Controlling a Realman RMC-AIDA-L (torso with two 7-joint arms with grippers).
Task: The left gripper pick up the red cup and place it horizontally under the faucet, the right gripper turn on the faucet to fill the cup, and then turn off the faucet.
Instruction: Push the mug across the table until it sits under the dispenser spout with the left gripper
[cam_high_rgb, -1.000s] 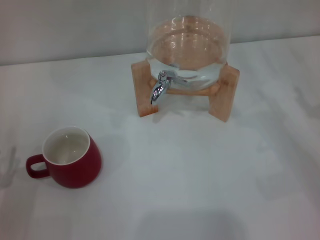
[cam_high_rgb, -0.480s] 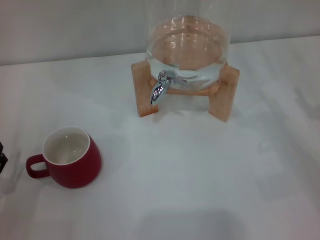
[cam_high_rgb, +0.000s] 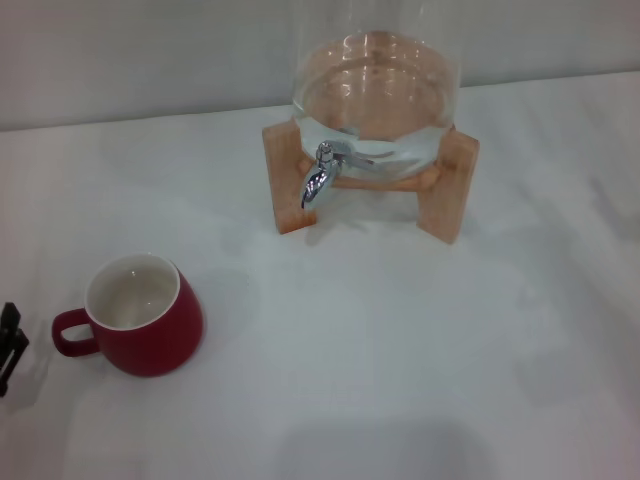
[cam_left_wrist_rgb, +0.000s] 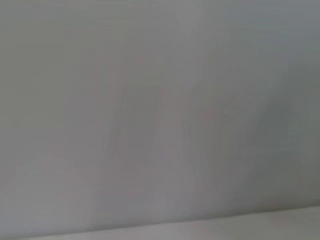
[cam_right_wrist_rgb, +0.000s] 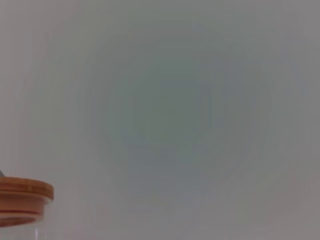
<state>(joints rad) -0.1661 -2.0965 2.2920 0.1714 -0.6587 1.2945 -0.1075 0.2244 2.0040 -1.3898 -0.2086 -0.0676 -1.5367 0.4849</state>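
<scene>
Bench (cam_high_rgb: 400, 340): white, bare at the near edge.
Red cup (cam_high_rgb: 140, 318): upright near the left edge.
Left gripper (cam_high_rgb: 10, 345): beside the handle; fingers' state unclear.
Faucet (cam_high_rgb: 318, 178): far edge.

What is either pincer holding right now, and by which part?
Nothing. The left pincer sits apart from the red cup, beside its handle; the right pincer is out of view.
</scene>
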